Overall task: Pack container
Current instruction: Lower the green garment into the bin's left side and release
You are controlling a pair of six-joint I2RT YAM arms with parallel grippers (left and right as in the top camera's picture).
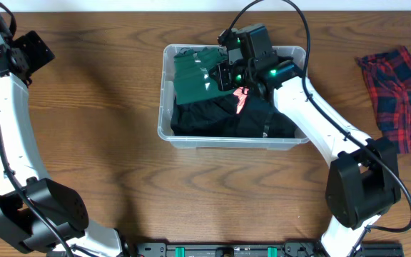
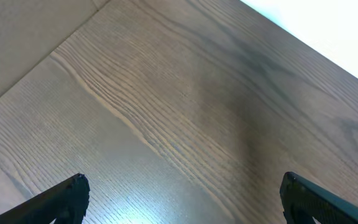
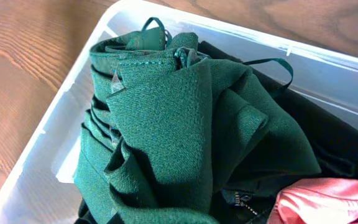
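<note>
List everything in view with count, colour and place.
clear rectangular plastic container: one, transparent, table centre
green fabric garment: one, green, container's left
black fabric garment: one, black, container's front
pink cloth: one, pink, container's middle
plaid cloth: one, red-navy, table's right edge
wooden table: one, brown, underneath
left gripper: one, black, open, far left
right gripper: one, black, shut, over container
</note>
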